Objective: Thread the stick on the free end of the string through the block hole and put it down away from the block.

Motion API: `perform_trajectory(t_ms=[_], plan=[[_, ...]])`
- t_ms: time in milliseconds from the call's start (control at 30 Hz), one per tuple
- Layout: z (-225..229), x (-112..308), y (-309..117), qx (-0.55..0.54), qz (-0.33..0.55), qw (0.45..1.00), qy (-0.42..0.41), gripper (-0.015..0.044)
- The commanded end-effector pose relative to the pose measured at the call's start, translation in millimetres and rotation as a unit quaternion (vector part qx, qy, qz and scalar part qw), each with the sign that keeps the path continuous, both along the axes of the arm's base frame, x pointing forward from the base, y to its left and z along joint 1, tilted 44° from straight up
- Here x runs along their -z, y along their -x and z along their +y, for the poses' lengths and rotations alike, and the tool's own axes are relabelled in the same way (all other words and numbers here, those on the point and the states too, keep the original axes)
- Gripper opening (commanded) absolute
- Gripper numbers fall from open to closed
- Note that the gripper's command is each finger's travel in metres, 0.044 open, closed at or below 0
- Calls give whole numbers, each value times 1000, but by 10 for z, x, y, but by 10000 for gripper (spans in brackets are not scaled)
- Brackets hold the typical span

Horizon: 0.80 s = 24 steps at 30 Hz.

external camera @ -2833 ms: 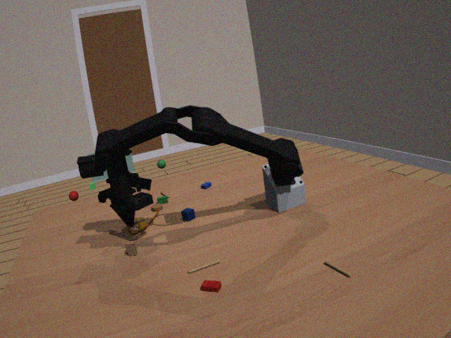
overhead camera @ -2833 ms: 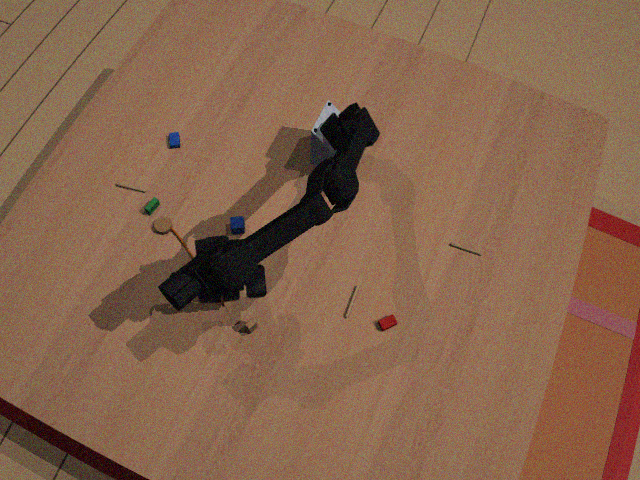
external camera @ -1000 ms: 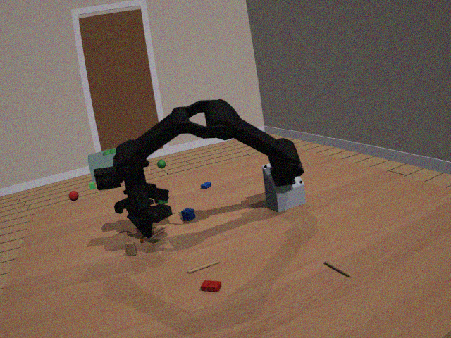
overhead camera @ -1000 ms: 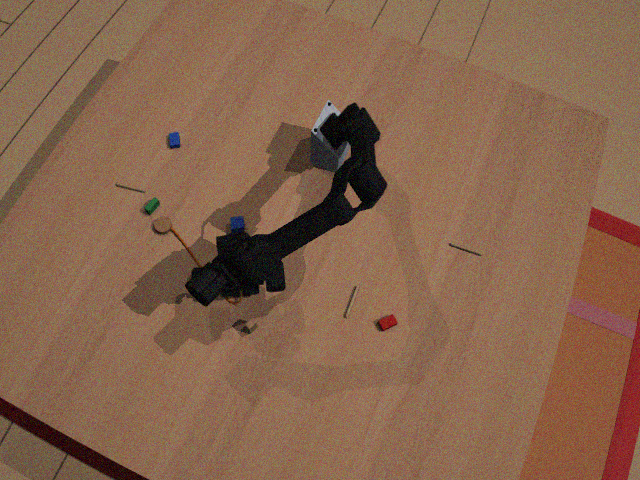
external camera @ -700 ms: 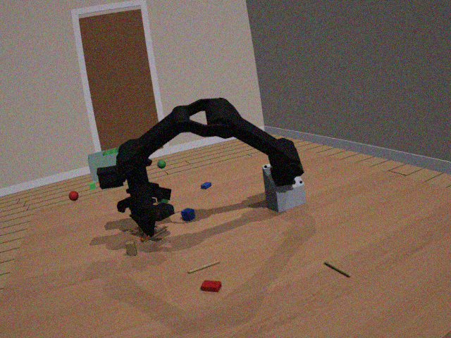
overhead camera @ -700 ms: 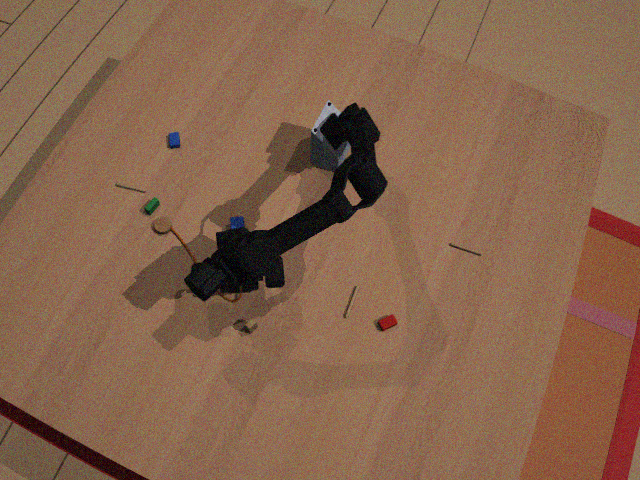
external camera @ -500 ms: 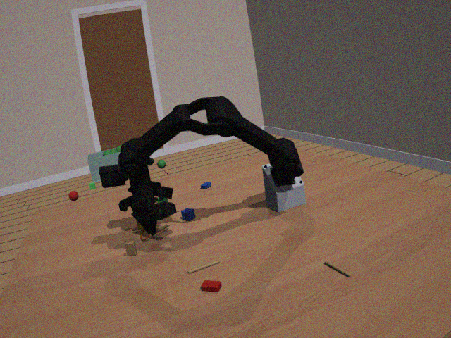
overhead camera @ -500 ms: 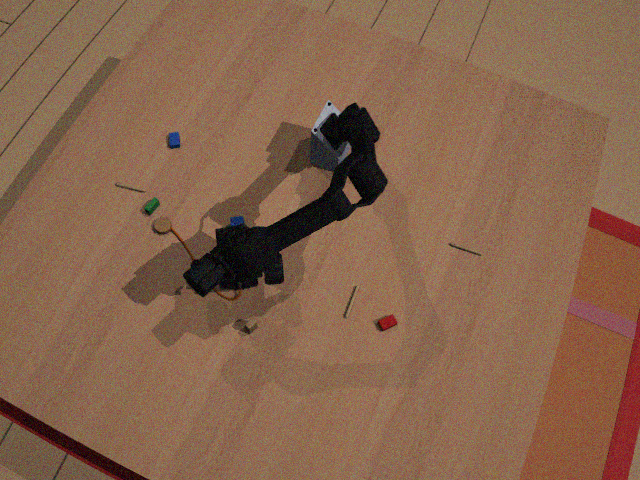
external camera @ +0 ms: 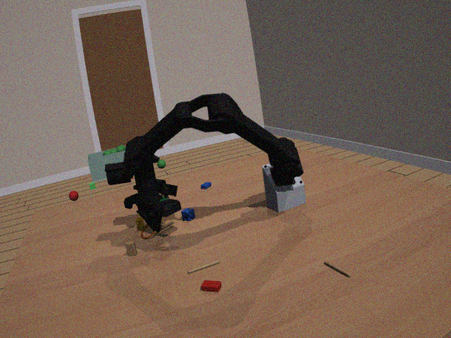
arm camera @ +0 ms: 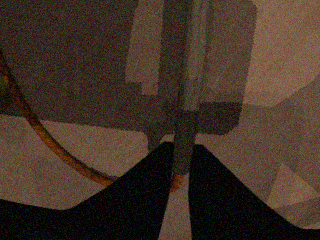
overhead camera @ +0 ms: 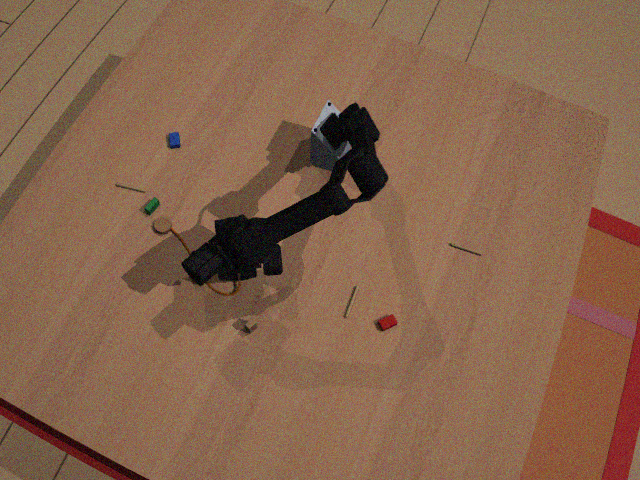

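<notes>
My gripper (external camera: 156,231) (arm camera: 182,153) is shut on the thin stick (external camera: 166,228) (arm camera: 192,90), low over the table. The stick's string end is at the fingertips. The orange string (overhead camera: 224,293) (external camera: 145,236) (arm camera: 55,148) curves out from there, partly under the arm, to the round wooden button (overhead camera: 162,225). The small wooden block (overhead camera: 249,326) (external camera: 131,248) stands on the table, apart from the stick and the fingers. No string shows in it. Its hole is too small and dark to make out. The arm hides the fingertips and stick in the top view.
Loose sticks (overhead camera: 350,301) (overhead camera: 464,249) (overhead camera: 130,188), a red block (overhead camera: 387,322) (external camera: 211,286), a green block (overhead camera: 151,206) and a blue block (overhead camera: 174,140) (external camera: 206,185) lie around. Another blue block (external camera: 188,214) is near the gripper. A yellow thing (external camera: 139,223) is partly hidden by the gripper.
</notes>
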<state>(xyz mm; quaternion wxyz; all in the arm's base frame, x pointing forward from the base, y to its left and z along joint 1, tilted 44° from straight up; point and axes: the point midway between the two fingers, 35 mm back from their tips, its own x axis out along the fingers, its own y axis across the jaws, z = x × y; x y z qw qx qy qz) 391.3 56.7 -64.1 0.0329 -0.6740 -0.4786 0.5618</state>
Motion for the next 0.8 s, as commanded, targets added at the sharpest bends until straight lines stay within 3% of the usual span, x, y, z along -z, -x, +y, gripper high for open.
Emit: perform_trajectory(t_ms=[0, 767], plan=[[-36, 31, 62, -1, 1, 1000, 1, 0], [-176, 134, 318, 0, 1, 1000, 0, 0]])
